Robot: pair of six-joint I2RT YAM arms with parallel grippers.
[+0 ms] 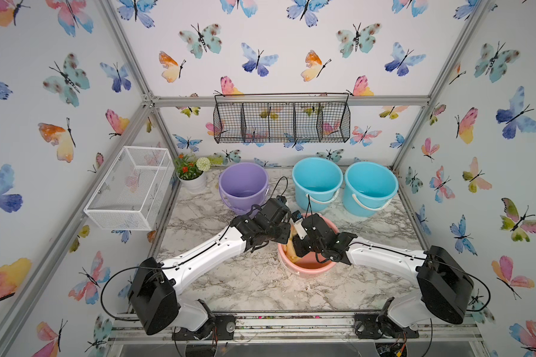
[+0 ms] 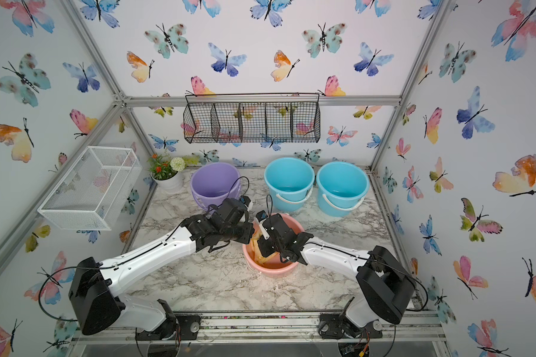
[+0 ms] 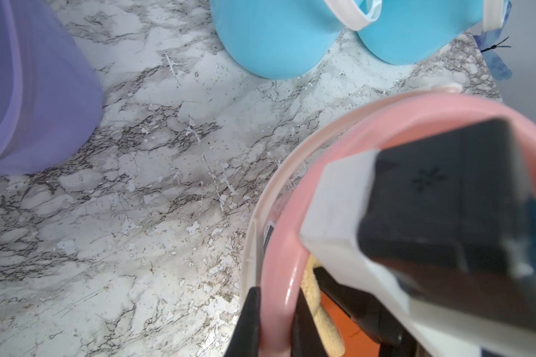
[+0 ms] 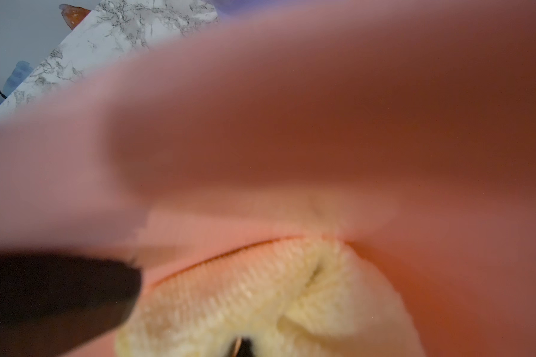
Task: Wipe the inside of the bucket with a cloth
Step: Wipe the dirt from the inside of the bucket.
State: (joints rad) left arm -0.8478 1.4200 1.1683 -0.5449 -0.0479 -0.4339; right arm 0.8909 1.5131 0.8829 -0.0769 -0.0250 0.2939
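A pink bucket (image 1: 304, 272) (image 2: 270, 272) stands upright in the middle of the marble table. My left gripper (image 3: 276, 315) is shut on its rim (image 3: 277, 262) at the bucket's left side, one finger outside and one inside. My right gripper (image 4: 242, 346) reaches down into the bucket and is shut on the pale yellow cloth (image 4: 260, 293), which is bunched against the pink inner wall (image 4: 322, 123). In both top views the cloth (image 1: 291, 251) (image 2: 260, 254) shows only partly, under the right wrist. The jaws of both grippers are hidden there by the wrists.
A purple bucket (image 1: 243, 182) and two blue buckets (image 1: 317, 179) (image 1: 370, 185) stand along the back of the table. A flower pot (image 1: 192, 179) sits at the back left. A white wire basket (image 1: 130, 188) hangs on the left wall, a black one (image 1: 282, 122) on the back wall.
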